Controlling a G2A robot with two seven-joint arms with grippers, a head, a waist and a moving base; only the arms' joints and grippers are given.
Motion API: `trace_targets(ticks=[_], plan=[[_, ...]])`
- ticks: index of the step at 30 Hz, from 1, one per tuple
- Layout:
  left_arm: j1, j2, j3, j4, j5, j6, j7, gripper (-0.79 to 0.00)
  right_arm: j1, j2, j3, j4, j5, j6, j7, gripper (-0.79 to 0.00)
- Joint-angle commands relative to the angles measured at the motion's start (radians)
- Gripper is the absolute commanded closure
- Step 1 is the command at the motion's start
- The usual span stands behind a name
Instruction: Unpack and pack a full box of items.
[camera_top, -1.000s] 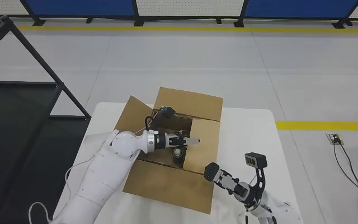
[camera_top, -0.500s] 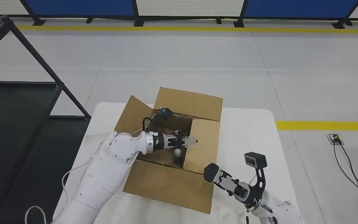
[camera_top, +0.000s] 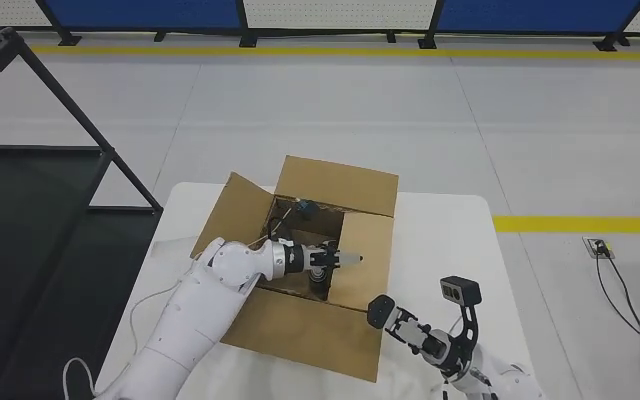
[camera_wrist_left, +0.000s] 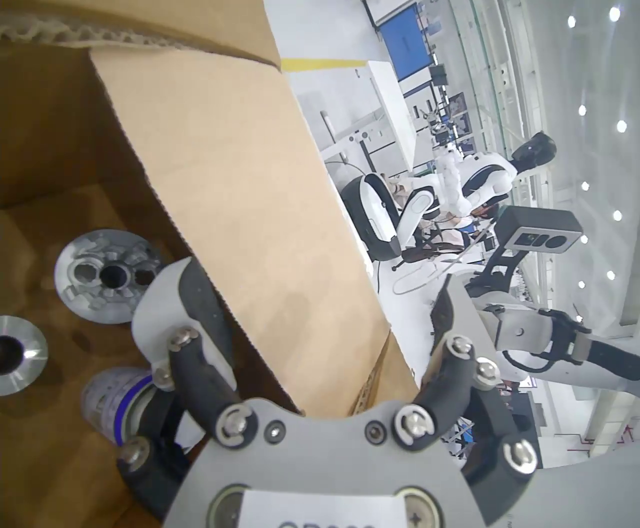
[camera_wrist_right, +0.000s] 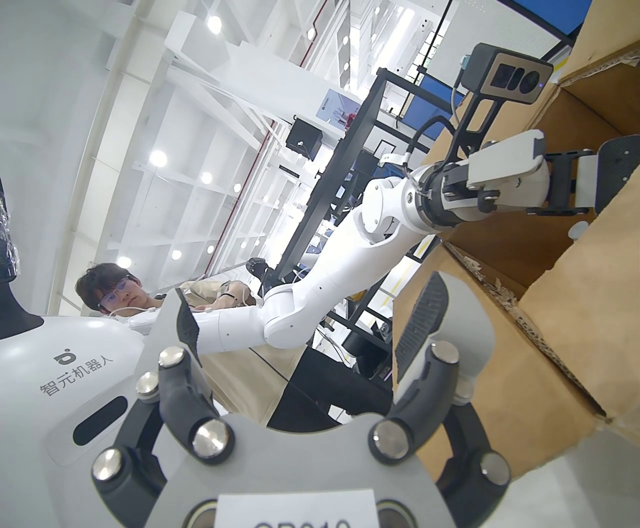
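Left gripper (camera_top: 343, 259) is over the open box (camera_top: 300, 335), fingers spread and holding nothing. A raised flap (camera_wrist_left: 225, 150) runs between them, and its cut edge touches the inner finger (camera_wrist_left: 172, 295).

Just past that fingertip a metal hub (camera_wrist_left: 107, 282) lies on the box floor. A metal disc (camera_wrist_left: 15, 350) and a blue-banded bottle (camera_wrist_left: 112, 405) lie beside it.

Your right gripper (camera_top: 384, 311) is also spread and holding nothing, just beside the box's near corner. Bare table (camera_top: 440, 240) opens away from it.

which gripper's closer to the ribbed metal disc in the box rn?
Left. The left gripper is open astride a flap of the box, one finger inside, close to the metal disc. The right gripper, open, sits outside the box near its front corner.
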Motion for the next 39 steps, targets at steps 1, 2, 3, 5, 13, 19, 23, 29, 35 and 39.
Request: trace_targets(ticks=[1,2,3,5,13,19,23,29,35,39], plan=[[-0.002,-0.006,0.005,0.018,-0.030,-0.019,0.000,-0.785,-0.006,0.002,0.002,-0.004,0.000,-0.004,-0.005,-0.785],[-0.002,-0.009,0.007,0.025,-0.048,-0.028,-0.004,-0.785,-0.009,0.003,0.002,-0.005,-0.001,-0.005,-0.006,-0.785],[-0.003,-0.012,0.008,0.033,-0.065,-0.039,-0.010,-0.785,-0.011,0.004,0.002,-0.006,-0.001,-0.006,-0.007,-0.785],[-0.006,-0.015,0.008,0.047,-0.095,-0.056,-0.023,-0.785,-0.013,0.005,0.002,-0.009,-0.001,-0.008,-0.009,-0.785],[-0.004,-0.018,-0.006,0.061,-0.182,-0.105,-0.085,-0.785,-0.015,0.012,-0.003,-0.017,-0.003,-0.011,-0.014,-0.785],[0.004,-0.015,-0.016,0.028,-0.198,-0.115,-0.096,-0.785,-0.003,0.016,-0.012,-0.018,-0.008,-0.001,-0.014,-0.785],[0.016,-0.012,-0.023,-0.026,-0.186,-0.122,-0.092,-0.785,-0.004,0.019,-0.015,-0.028,-0.024,-0.009,-0.011,-0.785],[0.043,-0.005,-0.030,-0.163,-0.122,-0.110,-0.052,-0.785,-0.029,0.024,-0.020,-0.057,-0.089,-0.031,-0.019,-0.785],[0.072,-0.002,-0.023,-0.315,-0.028,-0.066,0.012,-0.785,-0.058,0.029,-0.021,-0.076,-0.136,-0.052,-0.047,-0.785],[0.075,-0.008,0.000,-0.371,0.019,-0.029,0.045,-0.785,-0.075,0.029,-0.022,-0.087,-0.174,-0.058,-0.103,-0.785]])
